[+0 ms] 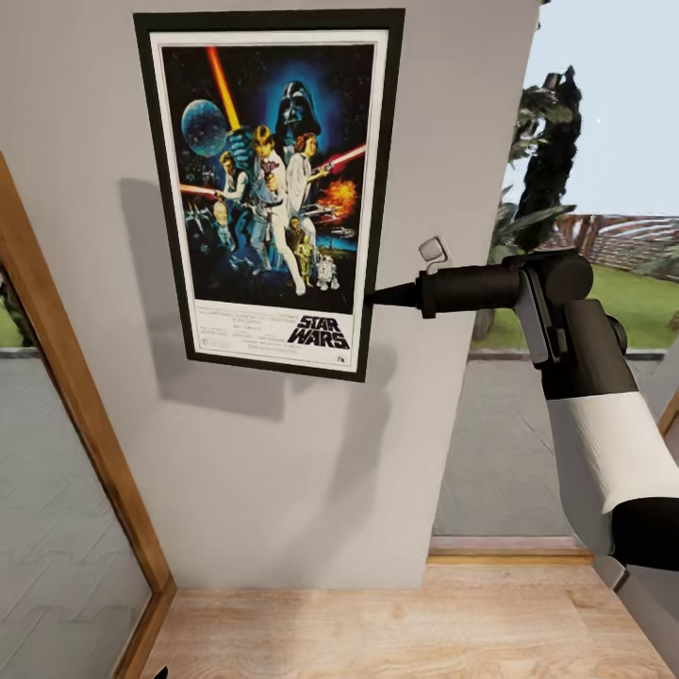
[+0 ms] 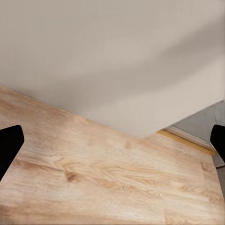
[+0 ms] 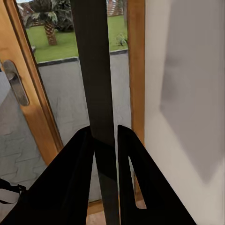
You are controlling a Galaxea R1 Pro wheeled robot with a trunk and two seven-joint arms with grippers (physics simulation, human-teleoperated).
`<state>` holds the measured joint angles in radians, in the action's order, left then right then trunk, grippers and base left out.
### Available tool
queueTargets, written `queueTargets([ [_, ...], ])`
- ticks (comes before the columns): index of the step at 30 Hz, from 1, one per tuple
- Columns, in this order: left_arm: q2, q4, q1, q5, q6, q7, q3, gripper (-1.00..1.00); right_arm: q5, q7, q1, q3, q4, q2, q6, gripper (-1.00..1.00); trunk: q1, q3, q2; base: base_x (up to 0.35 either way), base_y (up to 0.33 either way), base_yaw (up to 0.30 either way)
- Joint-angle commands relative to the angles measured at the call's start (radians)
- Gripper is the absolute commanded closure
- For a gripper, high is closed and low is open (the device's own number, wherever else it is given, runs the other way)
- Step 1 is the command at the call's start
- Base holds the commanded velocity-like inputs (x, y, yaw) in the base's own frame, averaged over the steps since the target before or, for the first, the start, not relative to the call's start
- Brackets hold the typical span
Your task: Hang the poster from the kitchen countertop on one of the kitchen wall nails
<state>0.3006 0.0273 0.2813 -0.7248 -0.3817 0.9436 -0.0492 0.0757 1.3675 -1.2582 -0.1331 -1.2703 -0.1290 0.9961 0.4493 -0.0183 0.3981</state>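
One poster [image 1: 272, 189] is held in the air in front of the grey wall [image 1: 283, 471], upright: thin black frame, white border, dark blue artwork with lightsabers, black title below. Right gripper [image 1: 372, 297] pinches its right edge [image 3: 96, 93]. Left gripper [image 2: 112, 140] hangs wide open, empty, over wood floor [image 2: 103, 178].

A grey wall [image 1: 283, 453] is standing at twelve o'clock, wooden floor [image 1: 396, 632] lying below, a glass door [image 1: 57, 528] sitting at nine o'clock.

Right arm [image 1: 604, 415]: white forearm shell, black cylindrical wrist links, grey bracket; gripper [image 3: 105, 140] with matte black tapering fingers [image 3: 70, 187].
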Motion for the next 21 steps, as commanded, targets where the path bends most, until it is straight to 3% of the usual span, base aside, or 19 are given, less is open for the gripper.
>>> queueTargets([
  [1, 0.000, -0.001, 0.001, 0.004, -0.005, 0.003, -0.005, -1.00, 0.009, -0.002, -0.002, -0.002, 0.001, -0.001, 0.012, 1.00, 0.001, -0.002, 0.002, 0.092, 0.000, 0.000],
  [5, 0.001, -0.001, 0.001, 0.005, -0.005, 0.003, -0.005, -1.00, 0.009, -0.002, -0.008, -0.003, 0.002, 0.000, 0.012, 1.00, 0.001, -0.002, 0.002, 0.222, 0.000, 0.000],
  [10, 0.007, -0.001, 0.001, 0.005, -0.005, 0.003, -0.005, -1.00, 0.009, -0.002, -0.010, -0.034, 0.002, 0.000, 0.012, 1.00, 0.001, -0.002, 0.002, 0.213, 0.000, 0.000],
  [21, 0.008, -0.001, 0.001, 0.005, -0.005, 0.003, -0.005, -1.00, 0.007, -0.004, -0.025, -0.037, 0.010, 0.008, 0.012, 1.00, 0.001, -0.002, 0.002, 0.019, 0.000, 0.000],
])
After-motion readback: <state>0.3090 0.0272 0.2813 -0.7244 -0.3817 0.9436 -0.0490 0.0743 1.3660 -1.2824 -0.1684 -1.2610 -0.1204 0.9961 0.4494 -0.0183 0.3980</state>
